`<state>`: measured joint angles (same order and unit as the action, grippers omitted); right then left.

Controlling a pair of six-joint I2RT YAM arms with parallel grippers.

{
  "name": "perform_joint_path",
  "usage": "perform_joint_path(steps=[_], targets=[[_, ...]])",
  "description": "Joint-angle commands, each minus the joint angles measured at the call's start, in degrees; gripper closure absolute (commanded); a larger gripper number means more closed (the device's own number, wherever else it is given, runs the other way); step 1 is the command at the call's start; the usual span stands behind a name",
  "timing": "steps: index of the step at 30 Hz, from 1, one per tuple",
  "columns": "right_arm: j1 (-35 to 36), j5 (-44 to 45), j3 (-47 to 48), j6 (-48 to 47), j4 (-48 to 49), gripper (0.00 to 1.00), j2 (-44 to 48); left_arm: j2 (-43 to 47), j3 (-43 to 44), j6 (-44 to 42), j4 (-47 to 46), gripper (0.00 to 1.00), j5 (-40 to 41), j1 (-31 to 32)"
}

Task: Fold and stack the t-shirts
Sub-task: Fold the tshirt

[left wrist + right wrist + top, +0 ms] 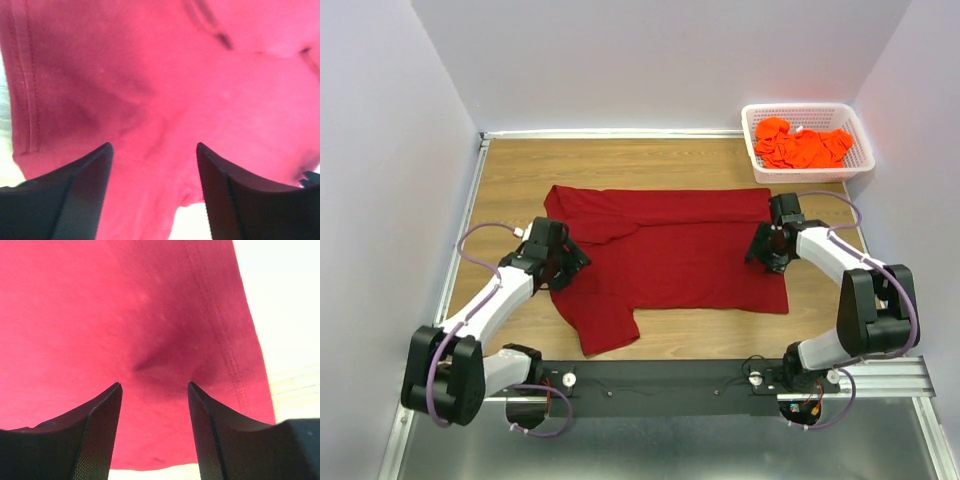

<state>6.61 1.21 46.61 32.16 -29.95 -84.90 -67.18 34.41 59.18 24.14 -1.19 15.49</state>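
The dark red t-shirt [670, 255] lies spread across the wooden table [515, 170], its lower left part trailing toward the front edge. My left gripper [565, 262] sits low over the shirt's left side, by a sleeve. In the left wrist view its jaws [154, 146] stand apart over red cloth [150, 75]. My right gripper [767, 250] is at the shirt's right edge. Its jaws [155, 385] are also apart, over cloth [100, 315] beside the stitched hem [227, 355]. The orange t-shirts [805, 148] lie bunched in the basket.
A white mesh basket [807, 108] stands at the back right corner of the table. Pale walls close in the left, back and right sides. A black rail [660, 378] with the arm bases runs along the front edge.
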Motion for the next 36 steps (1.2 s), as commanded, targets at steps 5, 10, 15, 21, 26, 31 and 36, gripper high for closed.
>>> perform_joint_path(steps=[5, 10, 15, 21, 26, 31, 36], targets=[[-0.28, 10.73, 14.11, -5.35, -1.86, 0.34, -3.07, -2.33, 12.95, -8.19, 0.92, 0.18, 8.92, -6.07], [-2.74, 12.42, 17.29, -6.5, 2.7, 0.34, -7.2, -12.53, 18.84, -14.43, -3.57, 0.17, 7.61, -9.6], [-7.57, 8.55, 18.69, -5.27, 6.48, 0.34, -11.59, -20.42, 23.84, -17.33, -6.12, 0.17, 8.31, -9.68], [-9.24, 6.87, 20.8, -6.15, 9.12, 0.36, -15.29, -26.86, 28.42, -20.85, -7.61, 0.22, 10.16, -9.68], [-11.7, 4.86, 20.36, -6.15, 11.76, 0.41, -17.66, -32.04, 32.47, -22.52, -7.88, 0.37, 10.24, -9.68], [-12.94, 2.57, 20.36, -6.06, 13.6, 0.46, -18.98, -35.74, 35.28, -24.2, -9.46, 0.37, 9.89, -9.77], [-13.91, -0.86, 20.01, -5.97, 15.8, 0.48, -20.39, -39.43, 38.18, -24.55, -9.11, 0.37, 8.84, -9.77]])
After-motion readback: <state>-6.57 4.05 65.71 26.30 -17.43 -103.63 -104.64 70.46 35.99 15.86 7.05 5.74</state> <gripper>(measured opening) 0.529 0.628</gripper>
